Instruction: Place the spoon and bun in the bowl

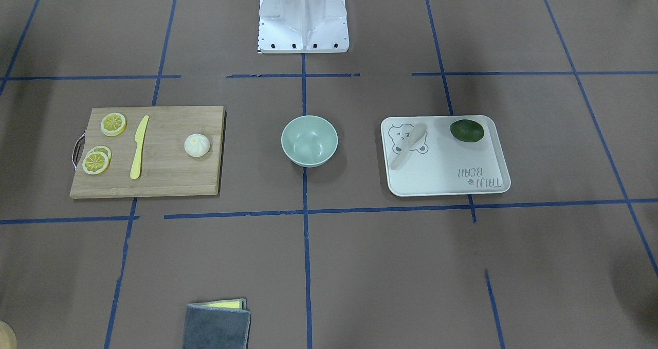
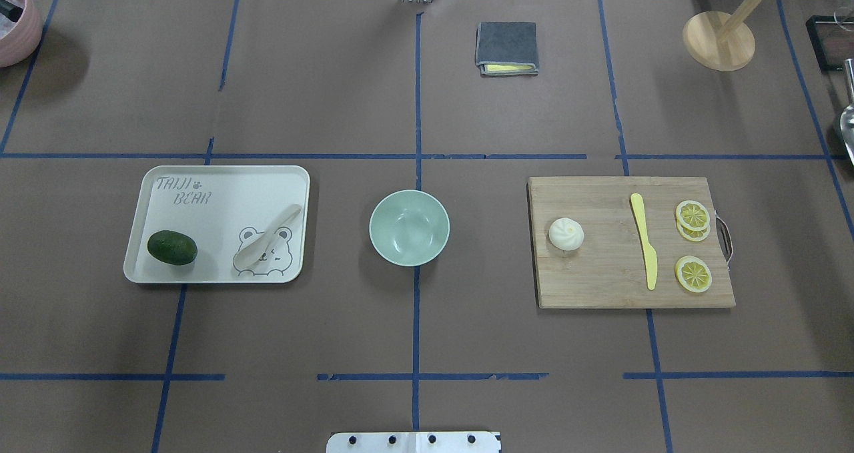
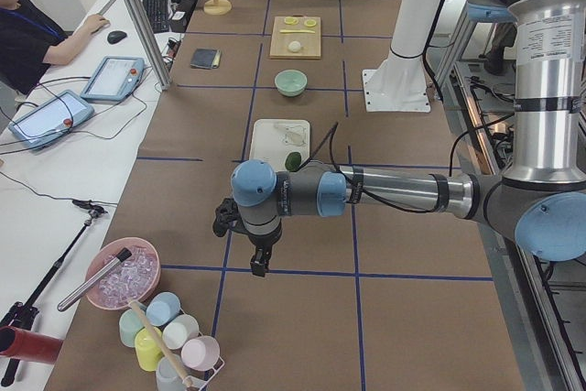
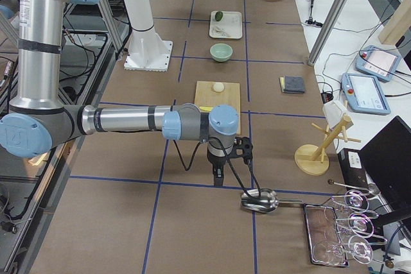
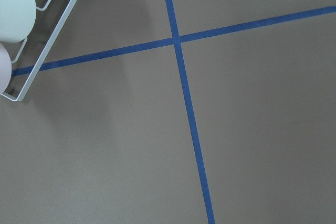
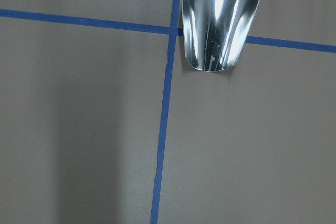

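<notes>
– Writing anywhere?

– Only on the tray, left of centre in the overhead view: "TAIJI BEAR" with a small paw mark in its far-left corner, and a bear's face drawn in its near-right corner.

– Spoon?

– The spoon lies flat on that tray, over the bear. Its long axis runs on a slant: the scoop points near-left, the handle far-right. A dark green fruit sits at the tray's near-left, apart from it.

– And the bun?

– The bun stands pleats up on the left part of the board, over on the right. To its right, not touching, lies a yellow knife, its long axis running near to far, and past that the lemon slices.

– The bowl?

– The bowl is upright between tray and board, on the blue centre line, with nothing in it.

– The hands?

– Both are far out at the table's ends. The left gripper hangs over bare paper near a rack of cups; the right gripper hangs beside a metal scoop. Only the side views show them, so I cannot tell how wide either stands. Neither is near the task's things.
</notes>
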You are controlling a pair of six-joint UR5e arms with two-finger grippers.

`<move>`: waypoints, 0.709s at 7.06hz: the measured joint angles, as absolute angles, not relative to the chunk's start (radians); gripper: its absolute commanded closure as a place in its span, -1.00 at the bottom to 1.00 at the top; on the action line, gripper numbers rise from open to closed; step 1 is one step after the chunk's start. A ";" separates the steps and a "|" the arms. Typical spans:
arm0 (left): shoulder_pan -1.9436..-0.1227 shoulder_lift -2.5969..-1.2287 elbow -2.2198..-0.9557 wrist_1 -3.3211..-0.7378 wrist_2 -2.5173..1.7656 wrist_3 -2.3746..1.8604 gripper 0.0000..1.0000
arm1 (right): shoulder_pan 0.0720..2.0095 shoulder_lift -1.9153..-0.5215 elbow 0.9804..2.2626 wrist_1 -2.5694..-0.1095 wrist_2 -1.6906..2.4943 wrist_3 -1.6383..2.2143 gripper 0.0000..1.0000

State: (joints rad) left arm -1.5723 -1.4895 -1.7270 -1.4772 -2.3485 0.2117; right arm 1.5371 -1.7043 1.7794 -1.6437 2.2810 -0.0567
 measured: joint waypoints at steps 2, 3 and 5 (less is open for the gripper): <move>-1.572 -1.489 -1.728 -1.476 -2.350 0.216 -1.00 | 1.537 -1.705 1.779 -1.644 2.280 -0.057 -1.00; -1.572 -1.486 -1.729 -1.479 -2.352 0.219 -1.00 | 1.537 -1.706 1.779 -1.644 2.279 -0.056 -1.00; -1.569 -1.485 -1.747 -1.489 -2.352 0.223 -1.00 | 1.535 -1.706 1.778 -1.644 2.283 -0.057 -1.00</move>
State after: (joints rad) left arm -1.5692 -1.4853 -1.7467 -1.4895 -2.3519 0.2231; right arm 1.5348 -1.7065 1.7783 -1.6444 2.2829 -0.0567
